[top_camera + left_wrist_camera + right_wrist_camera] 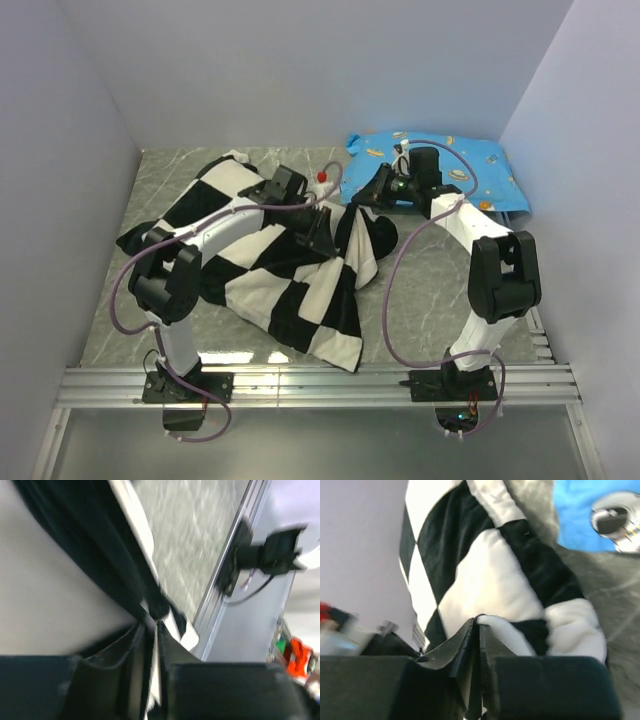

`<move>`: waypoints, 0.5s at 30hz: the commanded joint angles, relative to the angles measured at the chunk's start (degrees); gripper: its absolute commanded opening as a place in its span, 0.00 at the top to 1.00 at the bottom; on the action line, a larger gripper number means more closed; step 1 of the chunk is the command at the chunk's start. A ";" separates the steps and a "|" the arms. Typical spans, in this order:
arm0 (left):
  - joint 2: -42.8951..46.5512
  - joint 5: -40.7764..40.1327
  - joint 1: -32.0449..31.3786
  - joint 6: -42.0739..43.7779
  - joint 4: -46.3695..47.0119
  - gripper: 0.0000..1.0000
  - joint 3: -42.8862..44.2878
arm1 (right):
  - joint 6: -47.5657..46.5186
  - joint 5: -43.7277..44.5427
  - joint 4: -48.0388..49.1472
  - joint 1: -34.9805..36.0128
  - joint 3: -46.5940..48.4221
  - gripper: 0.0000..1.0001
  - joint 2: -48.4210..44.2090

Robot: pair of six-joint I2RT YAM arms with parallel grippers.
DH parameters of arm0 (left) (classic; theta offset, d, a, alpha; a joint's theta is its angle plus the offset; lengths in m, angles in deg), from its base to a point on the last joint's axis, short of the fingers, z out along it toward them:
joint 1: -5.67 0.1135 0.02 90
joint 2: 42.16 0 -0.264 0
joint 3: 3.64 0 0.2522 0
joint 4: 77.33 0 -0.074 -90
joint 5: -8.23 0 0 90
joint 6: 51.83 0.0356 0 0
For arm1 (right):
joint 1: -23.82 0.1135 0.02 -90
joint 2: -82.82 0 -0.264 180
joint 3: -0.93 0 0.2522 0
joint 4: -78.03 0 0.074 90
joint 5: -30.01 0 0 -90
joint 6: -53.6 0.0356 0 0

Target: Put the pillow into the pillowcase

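Note:
The black and white checkerboard pillowcase (270,270) lies rumpled across the left and middle of the table. My left gripper (318,232) is shut on a fold of it near its right side; in the left wrist view the fingers (152,625) pinch black and white fabric (75,580). My right gripper (362,195) is shut on the pillowcase's bunched right edge; the right wrist view shows the jaws (479,622) closed on a white fold of the case (485,585). The cream pillow is not in view.
A blue cartoon-print pillow (470,165) lies at the back right behind the right arm and shows in the right wrist view (575,515). A small red and white object (323,176) sits behind the pillowcase. An aluminium rail (320,385) runs along the near edge. Walls enclose the table.

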 commanded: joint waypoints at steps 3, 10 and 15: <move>1.47 2.58 -1.22 3.40 -1.52 0.68 -2.23 | -18.66 -3.56 -21.76 -2.78 8.00 0.70 -0.14; 5.43 2.66 -0.25 19.56 -17.06 0.51 3.38 | -43.02 8.83 -36.92 -7.09 14.08 0.31 0.29; 9.73 -0.77 5.19 17.30 -16.47 0.40 4.10 | -41.29 5.61 -35.61 -6.83 15.23 0.32 6.87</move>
